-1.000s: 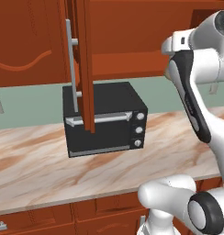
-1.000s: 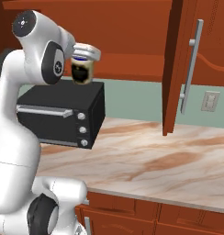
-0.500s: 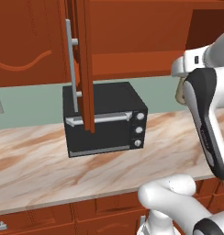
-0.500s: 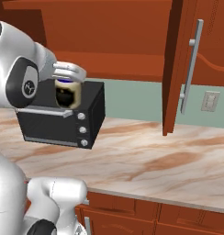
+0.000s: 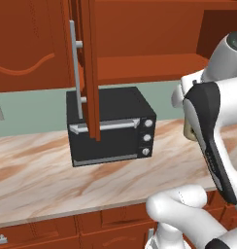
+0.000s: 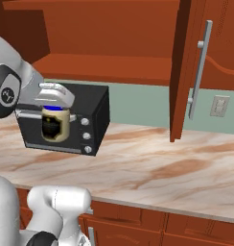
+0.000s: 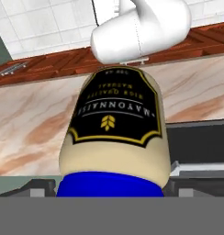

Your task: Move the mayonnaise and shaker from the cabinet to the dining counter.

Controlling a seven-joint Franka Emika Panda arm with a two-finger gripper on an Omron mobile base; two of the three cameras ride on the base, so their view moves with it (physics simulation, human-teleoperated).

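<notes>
The mayonnaise (image 6: 54, 127), a cream jar with a dark label and a blue lid, hangs lid-up under my gripper (image 6: 53, 109), which is shut on it at the lid end. It is held in the air in front of the black toaster oven (image 6: 92, 120), above the wall counter. The hand view looks along the mayonnaise (image 7: 116, 133), with its label upside down. A sliver of the jar (image 5: 189, 129) peeks out behind my arm. The cabinet (image 6: 104, 65) stands open above, its door (image 6: 186, 72) swung out. The shaker and the dining counter are out of view.
The toaster oven (image 5: 110, 126) sits on the beige marble wall counter (image 6: 152, 168). An open cabinet door with a silver bar handle (image 5: 76, 68) hangs edge-on over it. Low drawer cabinets (image 6: 138, 226) run under the counter.
My arm has swung down and back from the cabinet. The held mayonnaise has dropped from shelf height to in front of the toaster oven.
</notes>
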